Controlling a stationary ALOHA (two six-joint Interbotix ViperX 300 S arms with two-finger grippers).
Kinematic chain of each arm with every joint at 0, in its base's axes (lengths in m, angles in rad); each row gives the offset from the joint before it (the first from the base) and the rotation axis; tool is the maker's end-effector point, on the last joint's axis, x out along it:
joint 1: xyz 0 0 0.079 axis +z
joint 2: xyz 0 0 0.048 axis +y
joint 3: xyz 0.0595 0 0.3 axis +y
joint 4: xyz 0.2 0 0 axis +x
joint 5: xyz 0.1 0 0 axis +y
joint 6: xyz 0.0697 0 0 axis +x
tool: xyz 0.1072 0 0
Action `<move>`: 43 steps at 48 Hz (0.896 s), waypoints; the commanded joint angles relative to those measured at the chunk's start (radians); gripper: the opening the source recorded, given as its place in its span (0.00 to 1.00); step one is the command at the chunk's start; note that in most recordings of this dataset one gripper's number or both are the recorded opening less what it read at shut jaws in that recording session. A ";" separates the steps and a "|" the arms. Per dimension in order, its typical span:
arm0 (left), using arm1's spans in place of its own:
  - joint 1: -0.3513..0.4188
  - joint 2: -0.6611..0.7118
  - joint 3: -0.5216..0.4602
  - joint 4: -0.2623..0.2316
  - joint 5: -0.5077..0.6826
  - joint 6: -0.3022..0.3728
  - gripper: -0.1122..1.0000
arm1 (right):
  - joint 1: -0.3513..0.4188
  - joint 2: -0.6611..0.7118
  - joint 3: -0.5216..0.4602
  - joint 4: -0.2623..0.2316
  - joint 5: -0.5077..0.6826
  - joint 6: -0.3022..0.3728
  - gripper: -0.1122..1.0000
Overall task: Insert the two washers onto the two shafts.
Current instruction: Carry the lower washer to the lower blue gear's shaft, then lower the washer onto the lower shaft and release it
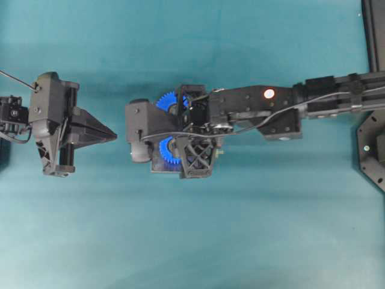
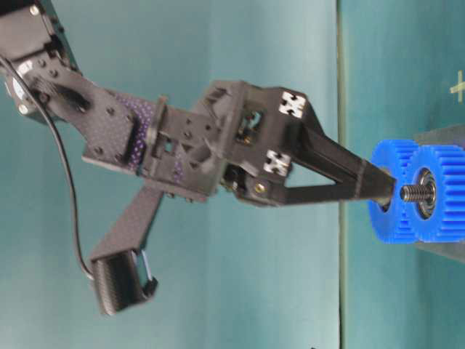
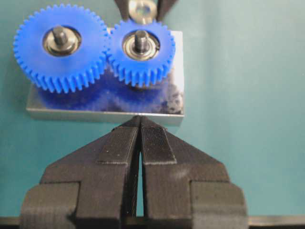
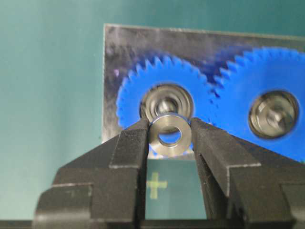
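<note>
A small steel washer [image 4: 170, 134] is pinched edge-on between the fingertips of my right gripper [image 4: 170, 136], which is shut on it. It hangs just in front of a threaded shaft [image 4: 164, 103] at the centre of a blue gear [image 4: 131, 102]. In the left wrist view the washer [image 3: 142, 9] sits just beyond that shaft [image 3: 141, 40]. The table-level view puts the right gripper's tips [image 2: 392, 190] close to the shaft end [image 2: 415, 193]. My left gripper [image 3: 140, 120] is shut and empty, a short way off the metal base plate [image 3: 95, 113].
A second, larger blue gear [image 3: 59, 45] meshes with the first on the same plate and has its own shaft. A pale cross mark [image 4: 157, 185] lies on the teal table. Black frame parts [image 1: 373, 150] stand at the overhead view's right edge.
</note>
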 commanded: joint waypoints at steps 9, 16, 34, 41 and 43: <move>-0.002 -0.003 -0.015 0.003 -0.009 0.000 0.10 | 0.005 0.005 -0.025 -0.002 -0.006 -0.012 0.37; -0.002 -0.003 -0.014 0.003 -0.009 0.000 0.10 | 0.002 0.014 -0.026 -0.002 -0.011 -0.012 0.37; -0.002 -0.003 -0.012 0.003 -0.009 0.000 0.10 | 0.000 0.014 -0.035 -0.002 -0.014 -0.011 0.37; -0.002 -0.003 -0.012 0.003 -0.009 0.000 0.10 | 0.000 0.015 -0.034 -0.002 -0.015 -0.012 0.37; -0.002 -0.003 -0.012 0.002 -0.009 -0.002 0.10 | 0.000 0.017 -0.032 -0.002 -0.015 -0.011 0.37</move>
